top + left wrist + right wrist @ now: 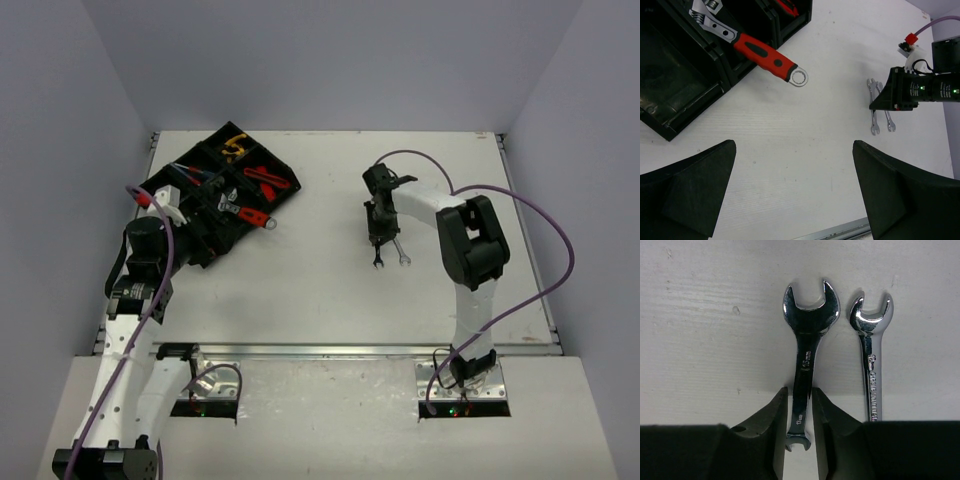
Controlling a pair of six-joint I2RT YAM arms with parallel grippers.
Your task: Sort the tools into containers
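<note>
Two silver spanners lie side by side on the white table, a larger one and a slimmer one. My right gripper points down over the larger one. Its fingers sit close on either side of the shaft, with a sliver of table showing on the left. The spanner rests flat. The black divided tray is at the far left. A red-handled adjustable wrench lies across its edge. My left gripper hovers wide open by the tray, holding nothing.
In the tray are yellow-handled pliers, red tools and a blue screwdriver. Purple cables loop off both arms. A metal rail runs along the near table edge, and grey walls close in the table.
</note>
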